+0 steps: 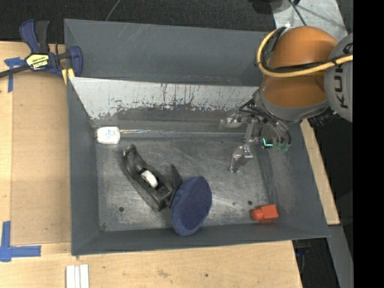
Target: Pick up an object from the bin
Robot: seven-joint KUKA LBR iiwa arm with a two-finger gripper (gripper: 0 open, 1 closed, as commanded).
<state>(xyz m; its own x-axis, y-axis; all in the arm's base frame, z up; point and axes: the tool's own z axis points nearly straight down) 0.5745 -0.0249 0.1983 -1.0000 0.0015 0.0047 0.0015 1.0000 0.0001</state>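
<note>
The gripper [241,158] hangs over bare scratched metal beyond the boxy orange block [264,213], near the bin [180,53] wall; open or closed, can't tell.

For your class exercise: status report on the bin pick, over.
Hand over bare bin floor, right side. Orange block nearest, lower right corner. Nothing in between.

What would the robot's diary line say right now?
hand: above bare bin floor, right side | nearest: orange block, dark blue round thing | farther left: black holder, white piece | pick: not yet
</note>
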